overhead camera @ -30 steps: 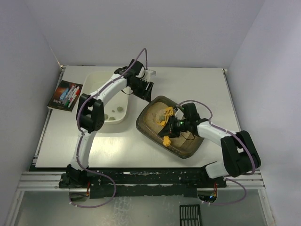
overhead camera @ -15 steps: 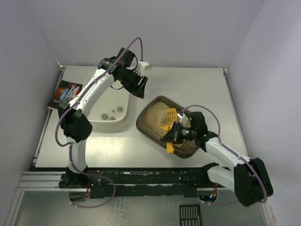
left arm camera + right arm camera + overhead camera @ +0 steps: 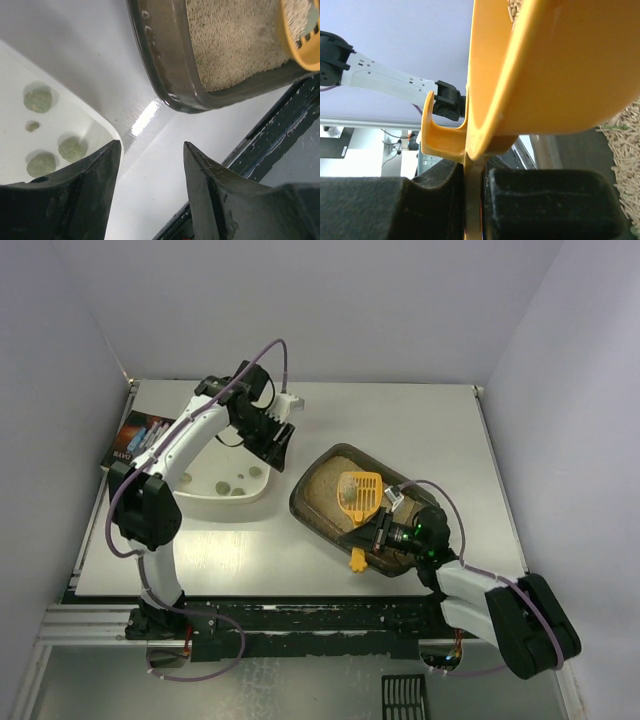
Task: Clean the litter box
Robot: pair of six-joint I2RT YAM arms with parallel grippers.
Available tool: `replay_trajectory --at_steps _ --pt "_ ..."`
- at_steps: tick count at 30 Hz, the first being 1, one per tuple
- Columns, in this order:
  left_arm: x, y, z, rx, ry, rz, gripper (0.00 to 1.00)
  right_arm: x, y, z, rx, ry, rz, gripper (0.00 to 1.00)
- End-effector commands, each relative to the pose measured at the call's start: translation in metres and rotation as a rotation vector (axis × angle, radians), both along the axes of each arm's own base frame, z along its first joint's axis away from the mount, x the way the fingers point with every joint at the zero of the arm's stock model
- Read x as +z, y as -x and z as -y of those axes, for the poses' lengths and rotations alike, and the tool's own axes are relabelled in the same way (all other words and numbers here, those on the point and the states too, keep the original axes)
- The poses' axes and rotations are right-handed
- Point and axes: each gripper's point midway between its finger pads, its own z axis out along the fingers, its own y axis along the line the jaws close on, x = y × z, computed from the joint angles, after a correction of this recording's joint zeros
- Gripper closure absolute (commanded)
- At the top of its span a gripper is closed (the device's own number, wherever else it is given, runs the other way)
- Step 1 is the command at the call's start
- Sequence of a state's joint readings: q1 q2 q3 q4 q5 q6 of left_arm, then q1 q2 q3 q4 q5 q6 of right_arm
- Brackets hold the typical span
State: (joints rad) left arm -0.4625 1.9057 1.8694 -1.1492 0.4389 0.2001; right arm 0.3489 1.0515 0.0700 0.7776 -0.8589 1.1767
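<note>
The dark brown litter box (image 3: 310,515) with beige litter sits mid-table; its near wall also shows in the left wrist view (image 3: 165,65). My right gripper (image 3: 382,533) is shut on the handle of a yellow slotted scoop (image 3: 357,495), held over the litter with a grey-green clump in its bowl. The right wrist view shows the scoop (image 3: 555,65) close up, its handle pinched between the pads. My left gripper (image 3: 275,445) is open and empty, above the gap between the white tub and the litter box.
A cream-white tub (image 3: 205,495) holding several grey-green clumps (image 3: 39,100) stands left of the litter box. A pack of markers (image 3: 135,440) lies at the table's left edge. A black rail (image 3: 320,618) runs along the near edge.
My left arm has swung left and back from the litter box's far corner to above the tub's right rim. My right gripper has pulled toward the near edge, lifting the scoop with a clump in it.
</note>
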Motion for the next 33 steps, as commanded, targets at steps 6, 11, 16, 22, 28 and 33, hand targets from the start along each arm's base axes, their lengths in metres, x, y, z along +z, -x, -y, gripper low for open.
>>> replay_trajectory --at_steps 6,11,16,22,28,33 --pt "0.01 0.024 -0.028 -0.001 -0.037 0.108 0.37 0.052 0.0 -0.004 0.024 -0.247 0.195 1.0" --pt "0.005 0.031 -0.04 0.019 -0.053 0.118 0.37 0.05 0.001 -0.009 0.058 -0.267 0.189 1.0" --pt "0.002 0.035 -0.045 0.026 -0.045 0.112 0.37 0.06 0.005 -0.01 0.083 -0.279 0.238 1.0" --pt "-0.002 0.036 -0.047 0.021 -0.047 0.11 0.37 0.059 0.016 -0.005 0.074 -0.271 0.277 1.0" --pt "-0.01 0.032 -0.053 0.041 -0.081 0.122 0.37 0.062 0.024 -0.003 0.075 -0.254 0.344 1.0" --pt "-0.01 0.03 -0.055 0.048 -0.091 0.131 0.37 0.039 0.014 -0.007 0.065 -0.131 0.399 1.0"
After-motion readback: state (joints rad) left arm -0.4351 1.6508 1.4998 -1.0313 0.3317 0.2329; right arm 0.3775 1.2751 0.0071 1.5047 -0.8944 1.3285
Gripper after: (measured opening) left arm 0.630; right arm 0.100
